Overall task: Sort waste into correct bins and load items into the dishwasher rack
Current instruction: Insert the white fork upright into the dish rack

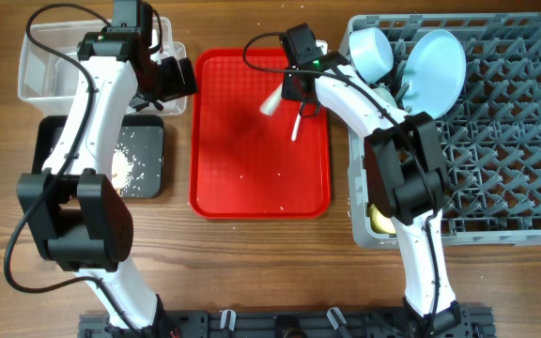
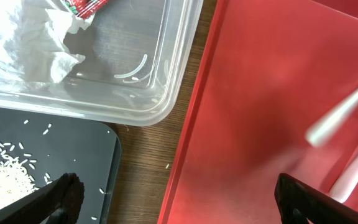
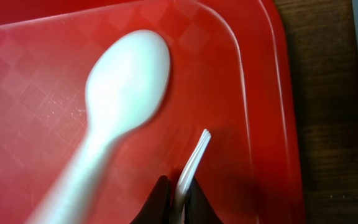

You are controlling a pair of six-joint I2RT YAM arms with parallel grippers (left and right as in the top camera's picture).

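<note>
**Fork Gripped Over the Red Tray, Waste Already Binned**

Writing: white print on the red snack wrapper (image 2: 86, 6), cropped at the 12 o'clock edge of the left wrist view and too small to read.

Right hand (image 3: 178, 194) clenched on the white plastic fork (image 3: 194, 158). Fork seen edge-on, pinched between the two dark fingers (image 3: 159, 200), tines pointing out over the red tray (image 1: 252, 178). White plastic spoon (image 3: 126, 93) at 10 o'clock of the fork tines, heavily blurred. Cannot tell whether resting on the tray or clear of it.

Left hand (image 2: 179, 190) released, fingers spread wide over the strip of table (image 1: 252, 272) between the black tray (image 1: 148, 183) and the red tray.

Overhead layout, red tray taken as dial centre:
- Clear tub (image 1: 40, 75) at 10 o'clock, holding the crumpled white napkin (image 2: 23, 43) and the wrapper, much of it covered by the left arm.
- Black tray at 9 o'clock, just beside the tub, scattered with pale food scraps (image 1: 125, 167).
- Grey rack (image 1: 505, 150) at 3 o'clock, filling the side of the view.

Inside the rack, near its 11 o'clock corner: pale blue bowl (image 1: 374, 52) and, just beside it, pale blue plate (image 1: 437, 70) standing tilted among the pegs. Yellow cup (image 1: 380, 222) at the rack's 7 o'clock corner, largely hidden by the right arm, which crosses that side of the rack.
</note>
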